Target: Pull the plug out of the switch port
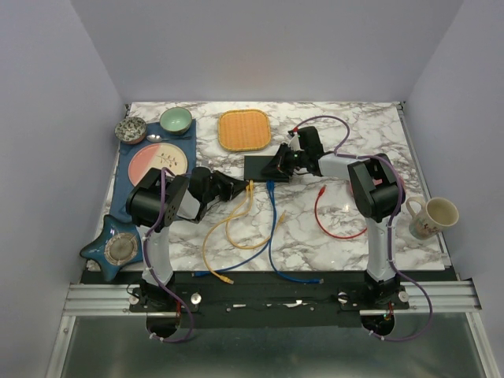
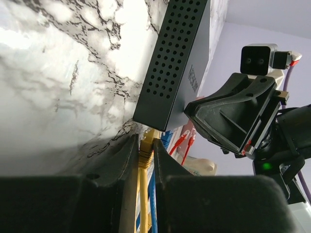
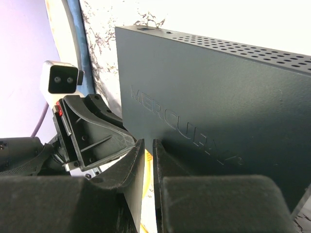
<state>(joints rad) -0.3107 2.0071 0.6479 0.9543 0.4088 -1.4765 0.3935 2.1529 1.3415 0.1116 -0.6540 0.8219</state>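
The switch point(image 1: 262, 166), a flat black box, lies at mid-table; its perforated side and lettered top fill the left wrist view point(image 2: 181, 58) and the right wrist view point(image 3: 218, 111). A yellow plug point(image 2: 145, 145) sits in a port at the switch's near left corner. My left gripper point(image 2: 146, 143) is shut on that plug, also visible from above point(image 1: 245, 187). My right gripper point(image 1: 278, 166) rests on the switch's top face near its middle, jaws point(image 3: 148, 145) almost together with nothing in the thin slit. A blue plug point(image 2: 165, 138) sits in the port beside the yellow one.
Yellow point(image 1: 224, 236), blue point(image 1: 272, 236) and red point(image 1: 335, 224) cables trail toward the near edge. A woven yellow mat point(image 1: 243, 130) lies behind the switch. Bowls point(image 1: 176, 120), a pink plate point(image 1: 157, 163) and a star dish point(image 1: 118, 248) stand left; a mug point(image 1: 431, 217) stands right.
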